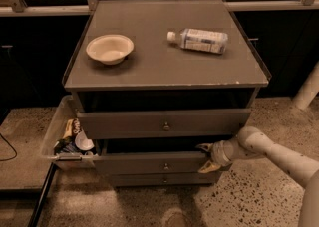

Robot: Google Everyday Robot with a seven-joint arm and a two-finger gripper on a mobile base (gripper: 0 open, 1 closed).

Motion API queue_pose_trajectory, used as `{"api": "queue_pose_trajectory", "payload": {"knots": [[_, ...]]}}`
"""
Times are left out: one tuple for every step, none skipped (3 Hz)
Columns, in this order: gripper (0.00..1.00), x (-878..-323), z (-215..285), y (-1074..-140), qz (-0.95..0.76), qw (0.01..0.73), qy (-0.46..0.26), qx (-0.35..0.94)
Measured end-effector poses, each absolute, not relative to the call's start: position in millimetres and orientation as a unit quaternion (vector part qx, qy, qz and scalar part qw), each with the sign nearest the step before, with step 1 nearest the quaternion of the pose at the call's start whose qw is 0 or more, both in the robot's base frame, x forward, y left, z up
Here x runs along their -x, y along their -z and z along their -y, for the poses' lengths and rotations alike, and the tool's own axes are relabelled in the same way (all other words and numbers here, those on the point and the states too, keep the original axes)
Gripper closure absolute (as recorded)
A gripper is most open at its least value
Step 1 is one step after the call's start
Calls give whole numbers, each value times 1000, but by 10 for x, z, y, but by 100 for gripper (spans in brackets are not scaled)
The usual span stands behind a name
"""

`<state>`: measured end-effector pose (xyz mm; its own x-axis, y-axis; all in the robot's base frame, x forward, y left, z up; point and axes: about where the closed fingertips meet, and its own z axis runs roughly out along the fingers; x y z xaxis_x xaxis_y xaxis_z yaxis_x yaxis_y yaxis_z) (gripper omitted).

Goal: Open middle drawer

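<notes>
The grey cabinet [164, 66] has three drawers. The middle drawer [149, 163], with a small round knob [166, 166], stands pulled out a little, with a dark gap above its front. My gripper [206, 157] is at the right end of that front. One fingertip [203, 147] sits above the front's edge and the other below it, closing on the panel. The wider top drawer [164, 123] is also pulled out a little. The narrow bottom drawer [159, 179] is shut.
A cream bowl [109, 48] and a lying water bottle [199, 40] rest on the cabinet top. A clear bin [56, 134] with snacks and a cup hangs at the cabinet's left side. A white post [306, 89] stands at right. The floor is speckled.
</notes>
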<state>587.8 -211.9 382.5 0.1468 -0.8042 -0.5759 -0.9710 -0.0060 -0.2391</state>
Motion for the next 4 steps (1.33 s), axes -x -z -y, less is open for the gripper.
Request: {"api": "queue_pose_trajectory", "payload": {"knots": [[66, -5878, 2111, -3854, -638, 300, -139, 695], [89, -5872, 2108, -3871, -638, 300, -139, 695], [100, -5796, 2103, -3891, -638, 300, -141, 695], [81, -5795, 2099, -3890, -638, 300, -141, 695]]}}
